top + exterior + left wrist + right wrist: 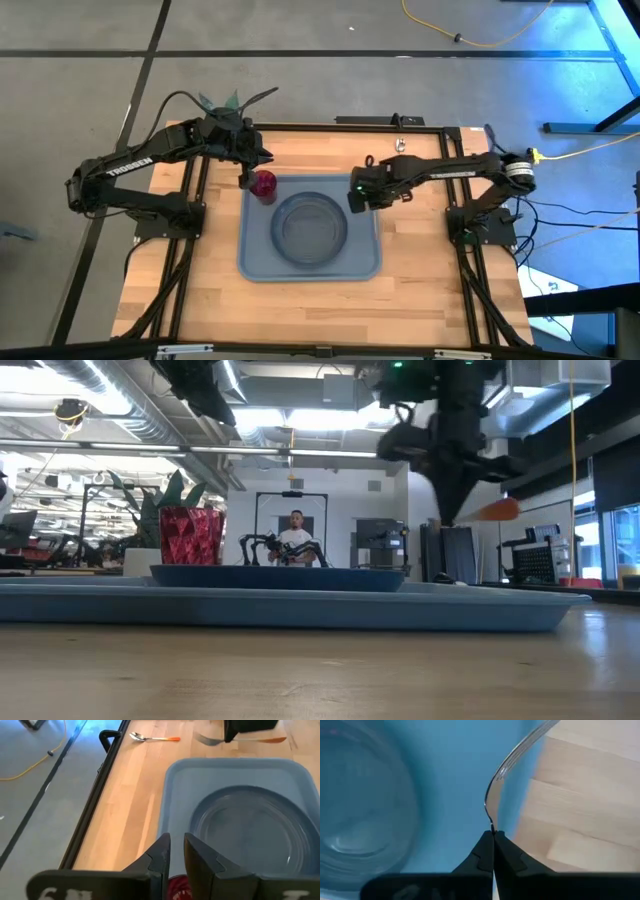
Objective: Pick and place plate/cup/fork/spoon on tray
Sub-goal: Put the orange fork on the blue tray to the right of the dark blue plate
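Observation:
The light blue-grey tray (250, 270) lies mid-table with the dark plate (310, 228) resting flat in it. The dark red cup (264, 186) stands upright in the tray's far left corner and also shows in the low view (190, 535). My left gripper (177, 851) hovers just above the cup, its fingers a narrow gap apart and touching nothing. My right gripper (355, 198) is shut on the fork (205, 740) above the tray's right edge. The spoon (150, 738) lies flat on the wood beyond the tray. My right gripper pinches the fork between its two fingertips at the silver neck (491, 822), near the fork's middle. The fingers point down from above and lie across the fork. The fork is lifted clear and roughly level, with its orange handle (497, 510) sticking out on one side and its silver head on the other.
A potted green plant (160, 510) stands at the table's far left, behind the cup. Black frame rails (190, 230) run along both sides of the wooden top. Bare wood lies between the tray and the table's near edge (320, 310). A person stands far off in the room (295, 535).

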